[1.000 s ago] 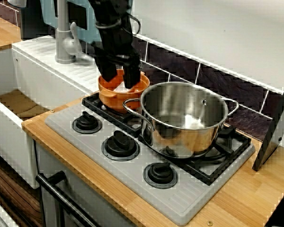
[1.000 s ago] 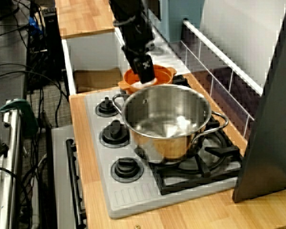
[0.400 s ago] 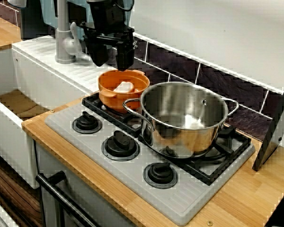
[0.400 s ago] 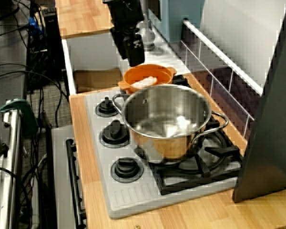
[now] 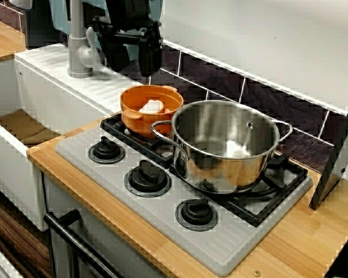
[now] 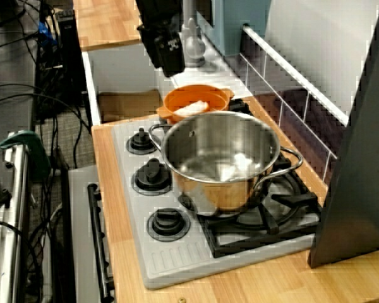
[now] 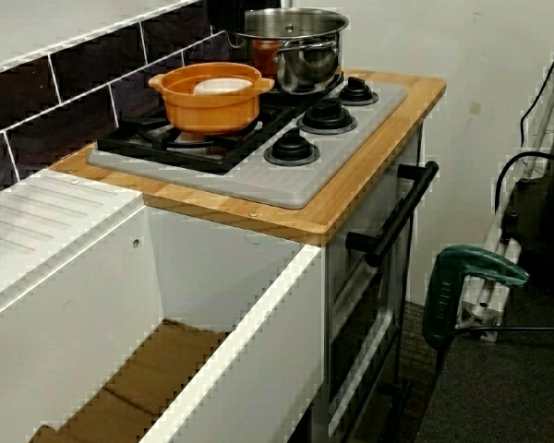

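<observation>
In the view from the stove's front, my black gripper [image 5: 134,68] hangs open and empty above the back left burner. A hand's width below it sits an orange pot [image 5: 133,116] with a white lump [image 5: 152,106] lying inside. The side view has the gripper [image 6: 170,66] up and left of the orange pot [image 6: 177,101], with the white lump [image 6: 191,107] in it. A large steel pot [image 5: 226,156] stands empty on the neighbouring burner, its handle close to the orange pot. The low view from the sink shows the orange pot [image 7: 212,109] and the steel pot [image 7: 295,51] but no gripper.
A grey faucet [image 5: 78,40] rises just left of the gripper, over a white sink [image 5: 11,92]. Three black knobs [image 5: 147,178] line the stove's front. A dark slanted panel [image 5: 336,156] stands at the right. Cables [image 6: 19,82] and a green tool [image 7: 466,281] are near the stove.
The gripper has risen out of the orange pot, moving up and slightly left. The white lump it was around stays in the pot. The pots have not moved.
</observation>
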Available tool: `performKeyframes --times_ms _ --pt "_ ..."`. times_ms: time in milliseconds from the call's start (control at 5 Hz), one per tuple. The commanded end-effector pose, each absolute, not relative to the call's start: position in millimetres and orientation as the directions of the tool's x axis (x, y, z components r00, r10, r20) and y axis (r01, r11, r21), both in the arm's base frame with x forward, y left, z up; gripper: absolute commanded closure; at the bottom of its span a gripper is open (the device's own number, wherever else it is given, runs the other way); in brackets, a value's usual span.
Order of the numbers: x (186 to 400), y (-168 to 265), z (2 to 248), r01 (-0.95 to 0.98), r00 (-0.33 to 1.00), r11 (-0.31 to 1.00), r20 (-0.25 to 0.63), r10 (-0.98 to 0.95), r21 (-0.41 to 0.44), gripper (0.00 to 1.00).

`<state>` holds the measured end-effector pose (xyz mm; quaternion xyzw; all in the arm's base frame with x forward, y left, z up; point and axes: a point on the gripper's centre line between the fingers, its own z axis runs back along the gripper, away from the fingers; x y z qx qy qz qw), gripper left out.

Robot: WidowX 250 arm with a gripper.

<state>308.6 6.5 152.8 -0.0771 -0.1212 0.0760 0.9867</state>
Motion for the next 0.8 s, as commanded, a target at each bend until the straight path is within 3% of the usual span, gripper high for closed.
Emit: performKeyframes --times_ms 0,600 --pt "289 16 161 -0.158 0.943 0.975 0.27 0.196 -0.155 0.0" --pt "301 33 149 -0.168 0.934 0.978 0.299 0.197 -0.121 0.0"
